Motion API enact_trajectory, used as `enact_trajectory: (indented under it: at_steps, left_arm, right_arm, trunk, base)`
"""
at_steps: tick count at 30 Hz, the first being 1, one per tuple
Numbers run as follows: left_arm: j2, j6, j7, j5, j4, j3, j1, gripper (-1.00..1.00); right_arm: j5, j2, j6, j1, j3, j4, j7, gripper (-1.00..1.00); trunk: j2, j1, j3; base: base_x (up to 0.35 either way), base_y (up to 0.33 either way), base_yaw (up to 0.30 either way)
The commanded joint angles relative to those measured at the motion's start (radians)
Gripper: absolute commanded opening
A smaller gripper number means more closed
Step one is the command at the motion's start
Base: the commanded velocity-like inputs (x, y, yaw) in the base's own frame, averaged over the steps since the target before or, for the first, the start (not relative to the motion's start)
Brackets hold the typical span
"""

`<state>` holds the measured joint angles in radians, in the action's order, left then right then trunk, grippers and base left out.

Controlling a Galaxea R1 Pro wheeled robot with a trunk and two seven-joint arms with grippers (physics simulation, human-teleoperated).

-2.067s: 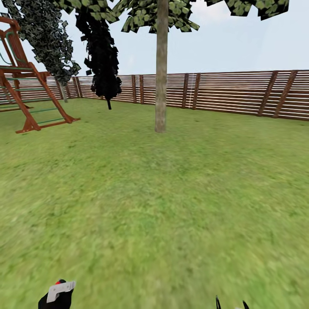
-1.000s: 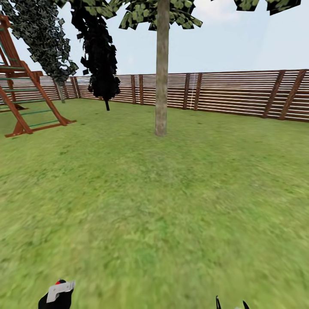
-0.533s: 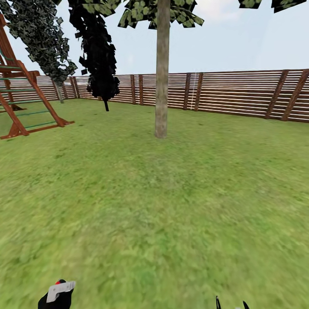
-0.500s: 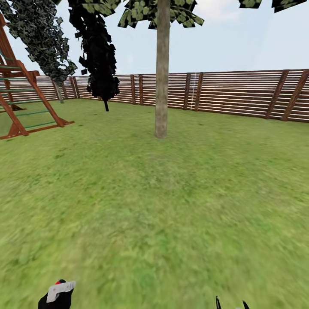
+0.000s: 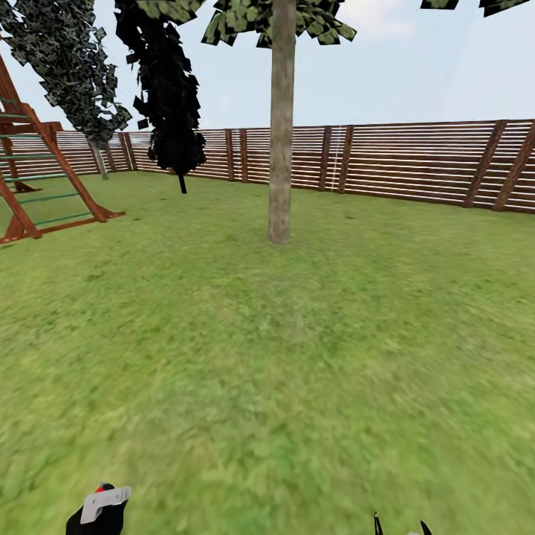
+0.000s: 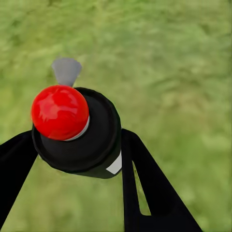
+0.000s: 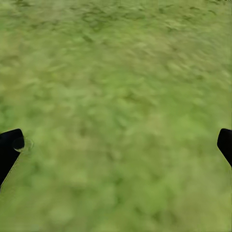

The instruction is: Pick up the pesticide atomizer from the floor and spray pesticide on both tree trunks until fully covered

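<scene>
A small black pesticide atomizer (image 6: 79, 133) with a glossy red round cap and a grey spout sits squeezed between the two black fingers (image 6: 145, 188) of the left gripper (image 6: 72, 159), which is clamped on its body. In the head view the same bottle (image 5: 100, 509) shows well short of the tree, over blurry green grass (image 5: 267, 357). The right gripper (image 7: 116, 145) hovers over bare lawn with its black fingertips (image 7: 9, 147) spread wide apart and nothing between them. Ahead stands a tall tree with a pale grey-beige mottled trunk (image 5: 280, 126). Behind the trunk runs a brown horizontal-slat wooden fence (image 5: 416, 160). Left of the trunk, by the fence, stands a second, dark-leaved tree (image 5: 171, 96), and further left a reddish-brown wooden climbing frame (image 5: 37, 178).
</scene>
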<state>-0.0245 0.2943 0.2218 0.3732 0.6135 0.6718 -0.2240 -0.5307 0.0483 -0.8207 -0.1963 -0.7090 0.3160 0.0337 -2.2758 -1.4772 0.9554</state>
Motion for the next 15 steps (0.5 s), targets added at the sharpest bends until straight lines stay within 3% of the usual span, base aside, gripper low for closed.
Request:
enact_trajectory:
  at_steps: [1, 15]
  left_arm:
    - [0.000, 0.000, 0.001, 0.000, 0.000, 0.000, 0.000, -1.00]
    - [-0.002, -0.001, 0.001, 0.000, 0.000, 0.000, 0.000, -1.00]
  right_arm:
    - [0.000, 0.000, 0.000, 0.000, 0.000, 0.000, 0.000, 1.00]
    - [0.000, 0.000, 0.000, 0.000, 0.000, 0.000, 0.000, 1.00]
  trunk:
    - [0.000, 0.000, 0.000]
    - [0.000, 0.000, 0.000]
  base:
    - [0.340, 0.000, 0.000]
    - [0.340, 0.000, 0.000]
